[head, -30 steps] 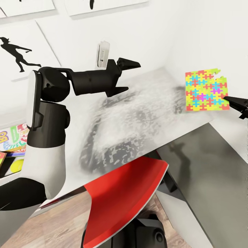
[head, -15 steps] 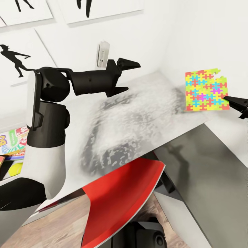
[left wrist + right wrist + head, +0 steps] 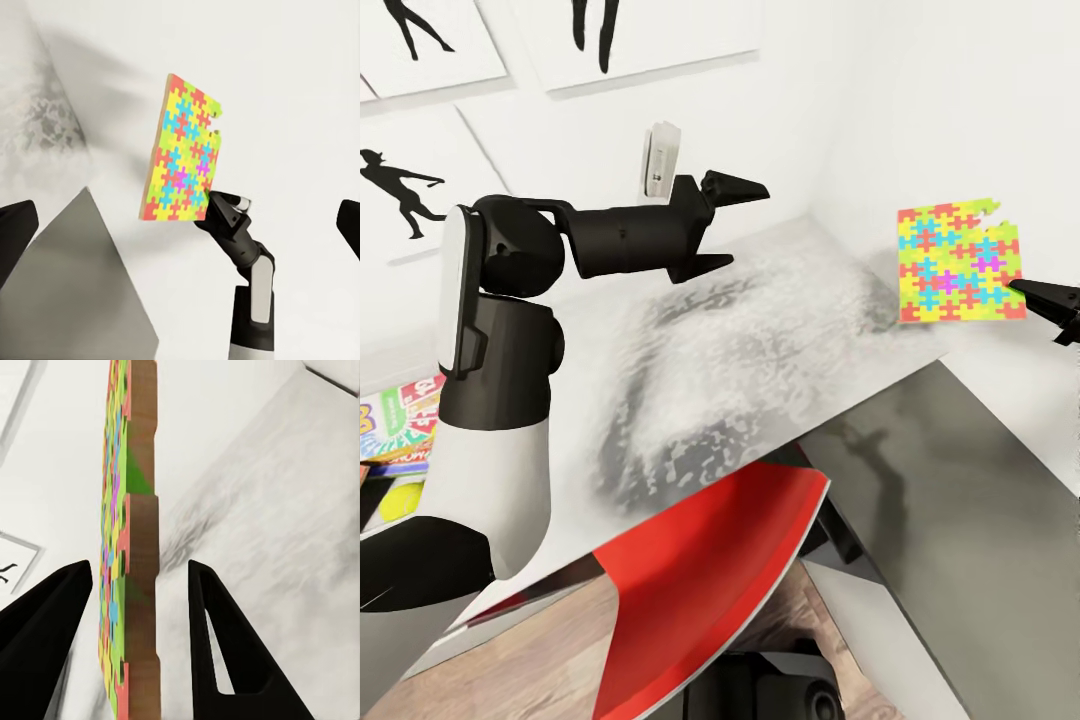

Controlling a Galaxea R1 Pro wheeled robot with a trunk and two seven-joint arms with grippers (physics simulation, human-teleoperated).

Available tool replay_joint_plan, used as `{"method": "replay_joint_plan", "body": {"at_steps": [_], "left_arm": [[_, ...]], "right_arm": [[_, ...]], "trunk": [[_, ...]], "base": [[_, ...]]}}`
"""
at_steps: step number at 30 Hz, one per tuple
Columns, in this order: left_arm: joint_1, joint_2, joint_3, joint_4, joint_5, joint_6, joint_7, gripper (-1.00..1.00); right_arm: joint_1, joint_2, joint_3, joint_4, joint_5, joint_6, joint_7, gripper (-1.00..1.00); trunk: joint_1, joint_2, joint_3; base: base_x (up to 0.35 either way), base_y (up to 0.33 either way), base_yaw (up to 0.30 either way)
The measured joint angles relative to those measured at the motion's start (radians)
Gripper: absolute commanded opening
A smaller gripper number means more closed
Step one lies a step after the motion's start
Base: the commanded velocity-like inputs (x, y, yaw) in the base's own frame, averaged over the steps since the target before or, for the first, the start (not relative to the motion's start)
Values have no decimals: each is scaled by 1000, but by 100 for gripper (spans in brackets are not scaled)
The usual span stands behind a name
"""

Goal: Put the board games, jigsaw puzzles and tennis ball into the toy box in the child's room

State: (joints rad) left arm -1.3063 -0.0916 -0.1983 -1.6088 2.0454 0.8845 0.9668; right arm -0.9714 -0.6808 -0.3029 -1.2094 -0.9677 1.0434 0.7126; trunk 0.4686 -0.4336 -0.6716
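above the far end of the pale grey-white table (image 3: pixel 760 330), the thin multicoloured jigsaw sheet (image 3: pixel 958 262) hangs upright, pinched at one corner by the right gripper (image 3: pixel 1050 305). the left gripper (image 3: pixel 722 222) gapes empty. so small a hold could let it swing or slip free.

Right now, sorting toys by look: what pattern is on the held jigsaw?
Interlocking yellow, green, blue, orange and pink pieces on the jigsaw; head view shows it best.
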Motion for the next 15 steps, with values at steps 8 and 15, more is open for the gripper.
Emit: {"method": "replay_joint_plan", "body": {"at_steps": [8, 15], "left_arm": [[1, 1, -11, 0, -2, 2, 3, 100], [2, 1, -15, 0, -3, 2, 3, 100]], "right_arm": [[0, 1, 0, 0, -1, 0, 0, -100], [0, 1, 0, 0, -1, 0, 0, -100]], "trunk": [[-19, 35, 29], [-19, 35, 40]], "base": [[0, 0, -68], [0, 0, -68]]}}
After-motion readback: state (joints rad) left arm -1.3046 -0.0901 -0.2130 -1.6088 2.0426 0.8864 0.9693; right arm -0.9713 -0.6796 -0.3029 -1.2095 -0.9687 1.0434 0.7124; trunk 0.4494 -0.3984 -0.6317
